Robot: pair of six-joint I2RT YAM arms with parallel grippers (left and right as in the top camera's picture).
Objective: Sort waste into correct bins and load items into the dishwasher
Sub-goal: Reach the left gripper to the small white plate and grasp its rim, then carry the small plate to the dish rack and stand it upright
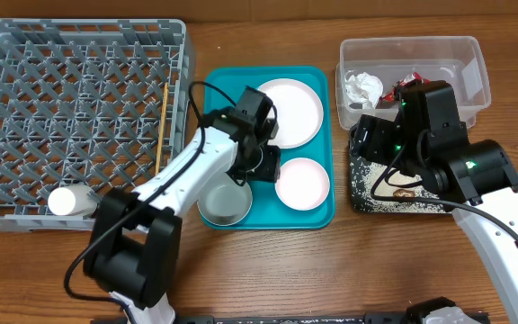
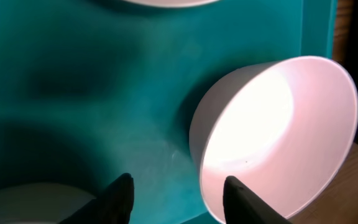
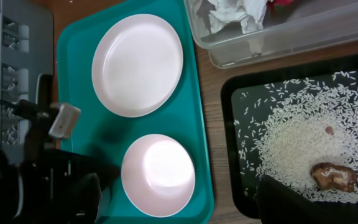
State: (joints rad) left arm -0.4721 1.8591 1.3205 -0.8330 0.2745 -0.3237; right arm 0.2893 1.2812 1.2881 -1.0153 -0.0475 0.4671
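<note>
Looks past halfway — napkin [image 1: 362,86] and red wrapper [image 1: 396,90] in the clear tub [image 1: 475,67], rice [image 3: 291,134] on the black tray [image 1: 360,193], cup [image 1: 70,200] and a chopstick [image 1: 163,130] in the rack [image 1: 25,108]. Left to load from the teal tray [image 1: 322,216]: plate [image 1: 293,110], smaller dish [image 1: 302,183], grey bowl [image 1: 223,202]. Left gripper [image 2: 179,183] about half open and empty over that tray, one finger just beside the smaller dish — right gripper [image 1: 380,144] above the black tray, opening impossible to tell.

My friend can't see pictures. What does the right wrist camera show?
A teal tray holds a round white plate and a smaller white dish. Right of it, a black tray holds loose rice and a brown food bit; a clear tub holds a napkin.
</note>
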